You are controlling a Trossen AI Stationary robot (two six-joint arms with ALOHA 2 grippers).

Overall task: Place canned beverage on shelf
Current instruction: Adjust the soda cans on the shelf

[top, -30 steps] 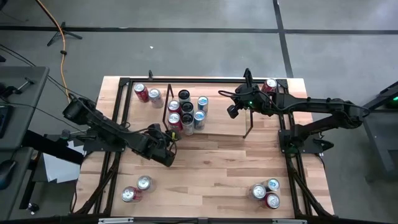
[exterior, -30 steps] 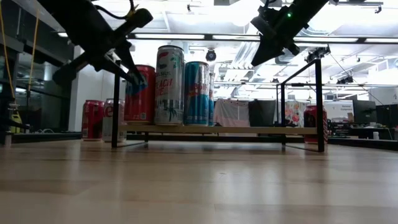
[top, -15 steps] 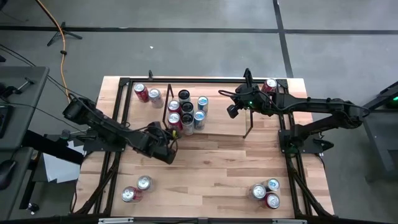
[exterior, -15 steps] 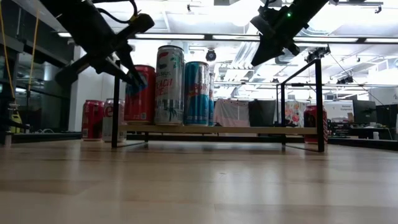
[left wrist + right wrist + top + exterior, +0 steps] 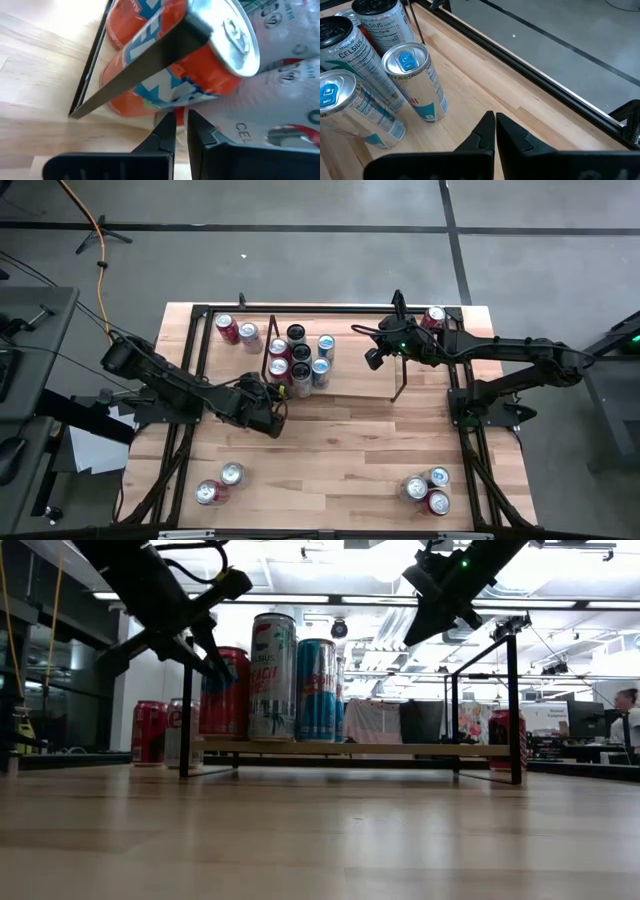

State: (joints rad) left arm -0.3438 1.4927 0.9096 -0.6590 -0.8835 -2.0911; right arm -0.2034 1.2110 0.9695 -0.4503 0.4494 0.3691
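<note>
Your left pincer [image 5: 272, 402] is hovering closed and empty just beside the orange aluminium can [image 5: 175, 65] standing at the near left corner of the low black-rod shelf [image 5: 392, 394], among the cluster of cans [image 5: 301, 358] already on its wooden top. Your right pincer [image 5: 372, 360] is hanging shut, gripping nothing, over the shelf's bare right half, above the wooden bench [image 5: 340, 450].

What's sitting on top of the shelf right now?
On the shelf, a cluster of cans stands upright at its left end; the right part shows no cans. About seven tops show from above; the low view shows only the front three, hiding the others.
</note>
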